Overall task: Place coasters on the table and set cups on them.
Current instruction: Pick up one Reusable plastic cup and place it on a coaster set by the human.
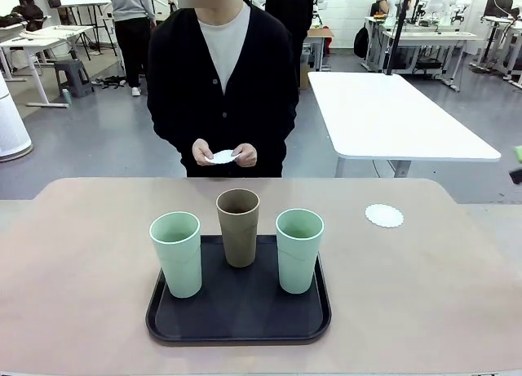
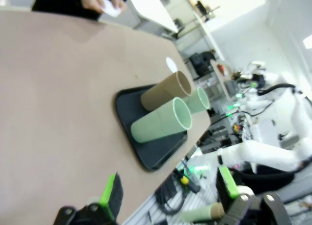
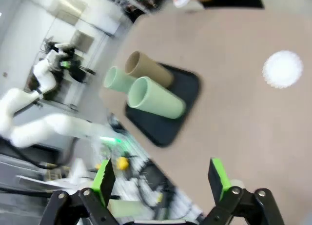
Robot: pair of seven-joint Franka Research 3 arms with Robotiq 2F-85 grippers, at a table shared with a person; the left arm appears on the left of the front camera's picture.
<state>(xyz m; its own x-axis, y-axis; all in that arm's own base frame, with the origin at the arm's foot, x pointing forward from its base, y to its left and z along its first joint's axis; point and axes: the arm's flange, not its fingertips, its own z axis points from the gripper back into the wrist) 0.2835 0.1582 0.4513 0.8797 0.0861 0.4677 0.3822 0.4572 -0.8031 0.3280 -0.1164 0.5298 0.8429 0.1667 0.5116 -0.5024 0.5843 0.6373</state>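
Three cups stand upright on a black tray: a mint cup at left, a brown cup behind the middle, and a mint cup at right. One white scalloped coaster lies on the beige table to the tray's right. The person at the far side holds more white coasters in both hands. My left gripper is open and empty, off the table's near edge, facing the cups. My right gripper is also open and empty, high above the table, with the coaster and cups below.
Bare tabletop spreads to the left and right of the tray and in front of the person. A white table stands behind at the right. Farther back are other people and benches.
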